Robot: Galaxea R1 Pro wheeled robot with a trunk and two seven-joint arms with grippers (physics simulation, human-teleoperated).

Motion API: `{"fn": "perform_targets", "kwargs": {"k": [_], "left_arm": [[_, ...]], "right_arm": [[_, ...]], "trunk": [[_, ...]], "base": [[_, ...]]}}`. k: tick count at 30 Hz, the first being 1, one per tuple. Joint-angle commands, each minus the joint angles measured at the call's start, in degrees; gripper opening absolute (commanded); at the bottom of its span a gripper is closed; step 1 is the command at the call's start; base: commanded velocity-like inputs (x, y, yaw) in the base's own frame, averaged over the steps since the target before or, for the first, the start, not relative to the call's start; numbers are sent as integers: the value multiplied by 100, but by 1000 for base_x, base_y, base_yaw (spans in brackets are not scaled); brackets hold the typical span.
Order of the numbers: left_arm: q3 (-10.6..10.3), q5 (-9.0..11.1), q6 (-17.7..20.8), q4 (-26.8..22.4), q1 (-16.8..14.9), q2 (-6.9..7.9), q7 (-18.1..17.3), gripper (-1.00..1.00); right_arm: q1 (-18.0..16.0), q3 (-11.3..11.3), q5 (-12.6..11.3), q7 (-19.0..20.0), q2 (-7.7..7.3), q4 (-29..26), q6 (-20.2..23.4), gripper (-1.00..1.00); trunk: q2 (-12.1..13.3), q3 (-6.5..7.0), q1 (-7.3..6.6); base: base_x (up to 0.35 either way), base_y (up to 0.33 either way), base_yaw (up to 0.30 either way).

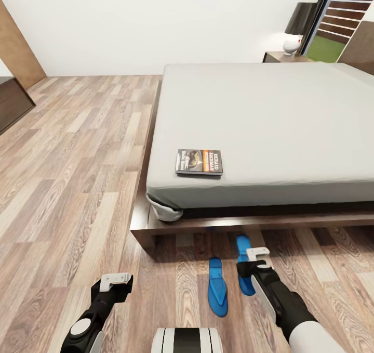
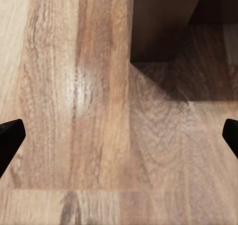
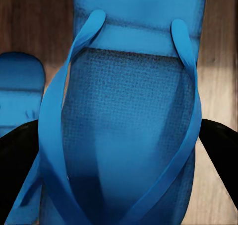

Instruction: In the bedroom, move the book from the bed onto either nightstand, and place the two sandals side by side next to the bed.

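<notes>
The dark book with an orange band lies on the grey mattress near the front left corner of the bed. Two blue sandals lie on the floor in front of the bed frame, one nearer me and one closer to the frame. My right gripper is closed on the farther sandal, its fingers straddling the straps; the other sandal lies beside it. My left gripper is open over bare floor. A nightstand stands beyond the bed.
The bed frame's low wooden corner juts out left of the sandals and also appears as the dark block. A lamp stands on the nightstand. A dark cabinet is at far left. Wood floor stretches left of the bed.
</notes>
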Motion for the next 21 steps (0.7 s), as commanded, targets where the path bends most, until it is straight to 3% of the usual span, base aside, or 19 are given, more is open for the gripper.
{"fn": "perform_targets", "kwargs": {"k": [1, 3, 7, 15, 18, 21], "left_arm": [[-15, 27, 29, -9, -1, 5, 41, 100], [-15, 27, 29, -9, 0, 5, 41, 100], [-15, 27, 31, -9, 0, 4, 41, 100], [-19, 27, 35, -9, 0, -3, 41, 100], [-22, 27, 36, -8, 0, -9, 41, 100], [-23, 27, 35, -7, 0, -13, 41, 100]], "right_arm": [[-127, 36, -66, -51, -15, 250, -112, -100], [-368, 40, -54, -8, -16, 790, -390, -100], [-645, 45, -48, 218, -23, 1362, -653, -100], [-735, 46, -51, 327, -18, 1576, -698, -100], [-1157, 55, -45, 336, -17, 2512, -860, -100], [-1279, 60, -39, 344, -15, 2832, -1070, -100]], "trunk": [[-2, -4, -1], [-2, -4, -1], [-2, -4, -1], [-2, -4, -1], [-2, -4, -1], [-2, -4, -1]], "base": [[0, 0, 0], [0, 0, 0], [0, 0, 0], [0, 0, 0], [0, 0, 0], [0, 0, 0]]}}
